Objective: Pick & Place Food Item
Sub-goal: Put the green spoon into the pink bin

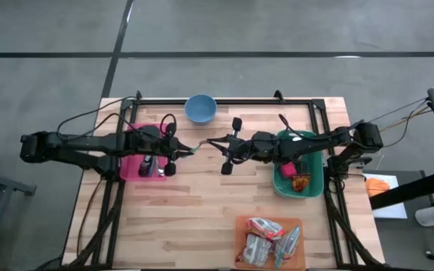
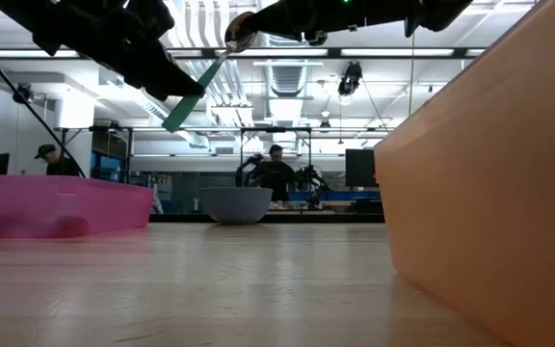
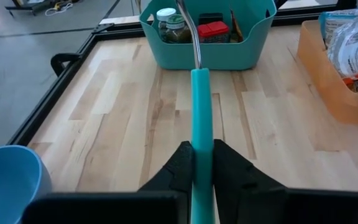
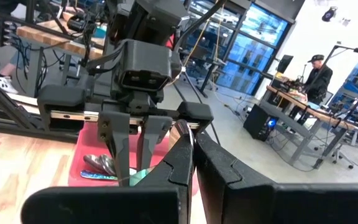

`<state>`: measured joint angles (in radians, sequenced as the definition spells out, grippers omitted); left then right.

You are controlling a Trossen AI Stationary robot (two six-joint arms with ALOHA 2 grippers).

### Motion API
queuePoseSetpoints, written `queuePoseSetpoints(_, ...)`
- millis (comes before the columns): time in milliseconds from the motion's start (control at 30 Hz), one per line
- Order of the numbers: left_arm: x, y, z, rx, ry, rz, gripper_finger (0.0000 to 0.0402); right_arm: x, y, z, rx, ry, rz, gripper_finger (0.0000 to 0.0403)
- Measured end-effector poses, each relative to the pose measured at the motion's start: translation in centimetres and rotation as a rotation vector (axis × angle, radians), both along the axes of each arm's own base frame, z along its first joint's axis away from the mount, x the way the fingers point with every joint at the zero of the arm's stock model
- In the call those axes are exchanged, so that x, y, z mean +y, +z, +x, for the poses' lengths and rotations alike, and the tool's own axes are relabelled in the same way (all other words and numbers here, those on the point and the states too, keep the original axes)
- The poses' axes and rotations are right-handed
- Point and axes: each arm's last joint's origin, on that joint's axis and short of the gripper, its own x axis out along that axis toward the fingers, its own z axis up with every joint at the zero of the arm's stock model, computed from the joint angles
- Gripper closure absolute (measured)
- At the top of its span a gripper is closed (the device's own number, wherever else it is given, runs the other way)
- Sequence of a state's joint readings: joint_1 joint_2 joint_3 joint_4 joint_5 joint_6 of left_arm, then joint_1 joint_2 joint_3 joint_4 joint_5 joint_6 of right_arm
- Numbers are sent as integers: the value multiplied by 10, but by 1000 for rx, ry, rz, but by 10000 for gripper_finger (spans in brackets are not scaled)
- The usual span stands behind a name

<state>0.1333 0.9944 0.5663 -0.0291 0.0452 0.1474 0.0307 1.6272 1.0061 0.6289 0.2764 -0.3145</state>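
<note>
A spoon with a teal handle (image 3: 202, 124) and a metal shaft (image 3: 196, 37) hangs in the air over the table's middle, between my two grippers (image 1: 198, 145). My left gripper (image 3: 202, 163) is shut on the teal handle. My right gripper (image 4: 193, 152) faces it from the table's right and is shut on the metal end (image 2: 242, 32). In the low view the spoon slants, teal handle (image 2: 186, 104) lower. Food packets lie in the orange tray (image 1: 270, 241). My left gripper pinches the teal handle (image 3: 202, 146) between its two fingers, short of the handle's free end. The fingers come from the table's left, slanting a little down, and lie along the spoon. The spoon is clear of the table. My right gripper is shut on the spoon's metal end (image 4: 188, 134), which shows as a thin bright edge between its fingers. The fingers come level from the table's right. Which part of that end they have is hidden by the fingers.
A pink bin (image 1: 130, 162) with more spoons (image 4: 101, 163) sits under my left arm. A teal bin (image 1: 307, 162) with jars and a red packet stands at the right. A blue bowl (image 1: 200, 108) is at the far edge.
</note>
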Motion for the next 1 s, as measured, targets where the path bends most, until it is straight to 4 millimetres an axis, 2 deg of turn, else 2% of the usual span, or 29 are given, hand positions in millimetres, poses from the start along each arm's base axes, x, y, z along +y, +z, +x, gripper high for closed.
queuePoseSetpoints(433, 0, -1, 0, 9, -7, -4, 369, 1, 0, 0, 2, 44, -4, 385)
queuePoseSetpoints(567, -1, -2, -1, 16, -11, -5, 368, 2, 1, 0, -4, 56, -3, 344)
queuePoseSetpoints(833, 0, -2, -1, 22, -7, -5, 368, 1, 10, 3, -43, 43, 51, 234)
queuePoseSetpoints(1000, 0, -3, -1, 31, 3, -1, 368, 2, 15, 4, -55, 46, 52, 186)
